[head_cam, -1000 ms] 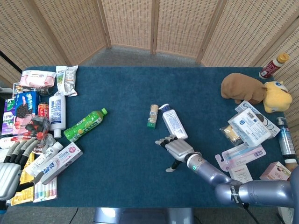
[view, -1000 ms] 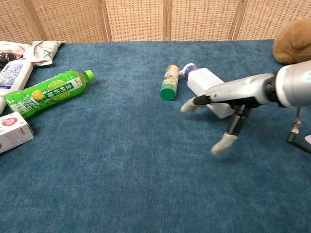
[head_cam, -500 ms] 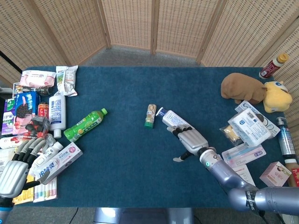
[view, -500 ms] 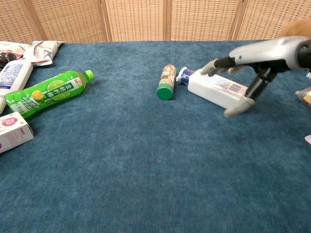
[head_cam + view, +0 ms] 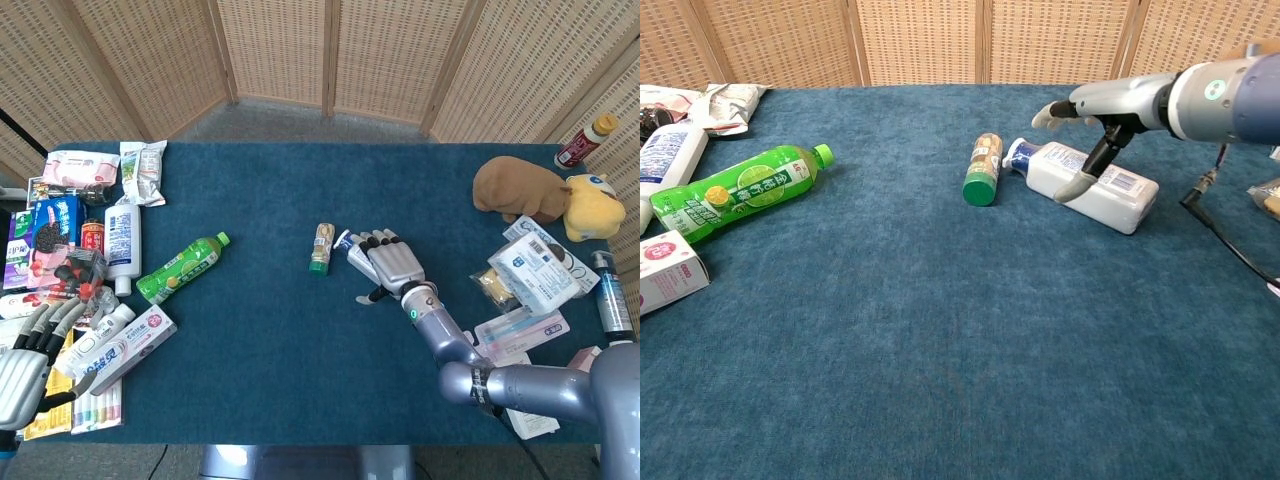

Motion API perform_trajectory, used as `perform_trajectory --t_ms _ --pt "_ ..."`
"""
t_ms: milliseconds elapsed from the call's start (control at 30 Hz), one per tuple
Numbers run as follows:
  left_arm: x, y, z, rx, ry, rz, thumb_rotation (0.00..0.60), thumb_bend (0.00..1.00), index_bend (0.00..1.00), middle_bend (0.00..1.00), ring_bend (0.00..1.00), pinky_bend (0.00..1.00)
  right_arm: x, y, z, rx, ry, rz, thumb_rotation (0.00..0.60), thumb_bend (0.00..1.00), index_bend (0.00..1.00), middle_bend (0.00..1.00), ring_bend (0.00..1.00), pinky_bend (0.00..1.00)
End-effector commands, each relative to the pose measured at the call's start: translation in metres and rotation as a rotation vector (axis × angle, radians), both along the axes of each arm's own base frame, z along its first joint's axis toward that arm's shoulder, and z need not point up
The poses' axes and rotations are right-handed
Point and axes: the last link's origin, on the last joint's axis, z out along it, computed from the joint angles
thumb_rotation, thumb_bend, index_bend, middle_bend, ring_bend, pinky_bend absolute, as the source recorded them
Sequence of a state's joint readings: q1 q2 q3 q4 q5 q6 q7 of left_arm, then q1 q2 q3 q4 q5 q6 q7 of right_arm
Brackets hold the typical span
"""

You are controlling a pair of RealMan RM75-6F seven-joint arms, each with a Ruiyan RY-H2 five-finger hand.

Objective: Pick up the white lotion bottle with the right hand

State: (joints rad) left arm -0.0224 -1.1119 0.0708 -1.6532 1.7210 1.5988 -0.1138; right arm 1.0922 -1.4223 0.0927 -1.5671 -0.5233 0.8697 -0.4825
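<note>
The white lotion bottle (image 5: 1095,188) lies on its side at the middle of the blue table, blue cap (image 5: 1018,153) pointing left. In the head view only its cap end (image 5: 354,249) shows past my right hand (image 5: 392,263). That hand (image 5: 1110,103) hovers over the bottle with fingers spread, its thumb (image 5: 1077,185) reaching down to the bottle's near side. It grips nothing. My left hand (image 5: 22,372) hovers at the table's front left corner, fingers apart and empty.
A small jar with a green lid (image 5: 982,170) lies just left of the bottle's cap. A green drink bottle (image 5: 735,190) and another white bottle (image 5: 123,243) lie left among packets. Plush toys (image 5: 545,195) and packets crowd the right edge.
My right hand moved from the bottle's near side up over it. The bottle got pushed and turned, cap now pointing left. My left hand shifted slightly.
</note>
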Motion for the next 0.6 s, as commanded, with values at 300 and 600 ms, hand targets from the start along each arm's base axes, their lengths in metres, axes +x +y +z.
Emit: perform_trajectory --t_ms 300,600 --pt "0.0 -0.002 0.0 -0.004 0.003 -0.002 0.6 0.31 0.0 0.0 0.0 0.0 -0.012 -0.016 -0.008 -0.065 0.038 -0.067 0.45 0.17 0.0 0.0 0.0 0.0" --pt "-0.002 -0.006 0.003 0.003 0.008 0.009 0.6 0.31 0.0 0.0 0.0 0.0 -0.03 -0.028 -0.018 -0.067 0.073 -0.125 0.458 0.18 0.0 0.0 0.0 0.0"
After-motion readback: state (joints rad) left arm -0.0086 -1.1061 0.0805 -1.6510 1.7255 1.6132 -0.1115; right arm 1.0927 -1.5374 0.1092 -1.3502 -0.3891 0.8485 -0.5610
